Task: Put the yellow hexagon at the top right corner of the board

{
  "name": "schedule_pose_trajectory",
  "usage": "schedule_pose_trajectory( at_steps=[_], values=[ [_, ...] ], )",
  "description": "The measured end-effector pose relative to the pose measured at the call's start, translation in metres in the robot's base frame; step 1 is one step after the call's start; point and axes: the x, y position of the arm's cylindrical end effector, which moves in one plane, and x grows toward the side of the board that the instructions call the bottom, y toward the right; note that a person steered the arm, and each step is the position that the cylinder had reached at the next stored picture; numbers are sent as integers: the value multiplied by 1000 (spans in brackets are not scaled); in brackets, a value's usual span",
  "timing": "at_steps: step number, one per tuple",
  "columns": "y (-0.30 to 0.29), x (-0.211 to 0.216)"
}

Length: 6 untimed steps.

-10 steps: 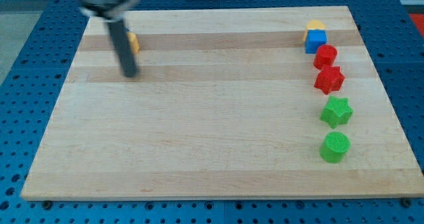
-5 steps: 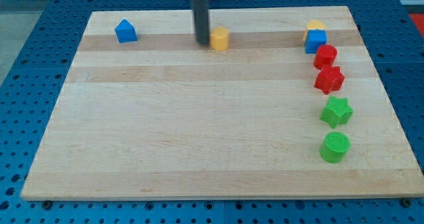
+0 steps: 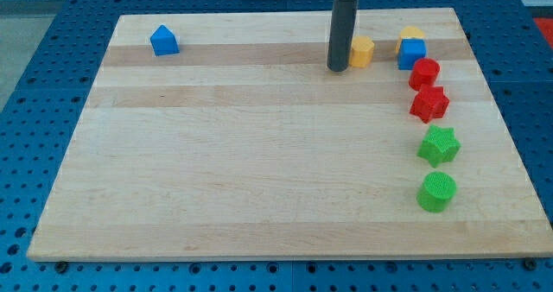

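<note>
Rod is down on the wooden board [image 3: 259, 171], no gripper on this arm, so nothing is gripped. The tip [image 3: 337, 68] sits against the view's-left side of the yellow hexagon [image 3: 362, 52], near the top edge, right of centre. Just right of the hexagon: blue cube [image 3: 412, 53] with another yellow block [image 3: 411, 35] behind it. Below those, a column: red cylinder [image 3: 424, 73], red star [image 3: 429, 104], green star [image 3: 439, 145], green cylinder [image 3: 436, 191]. Blue house-shaped block [image 3: 163, 41] sits alone at top left.
</note>
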Motion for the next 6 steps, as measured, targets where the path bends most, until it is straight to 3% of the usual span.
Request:
schedule_pose_trajectory(
  at_steps=[1,2,4,6],
  values=[
    [48,0],
    [53,-28],
    [28,-34],
    [79,-62]
  ],
)
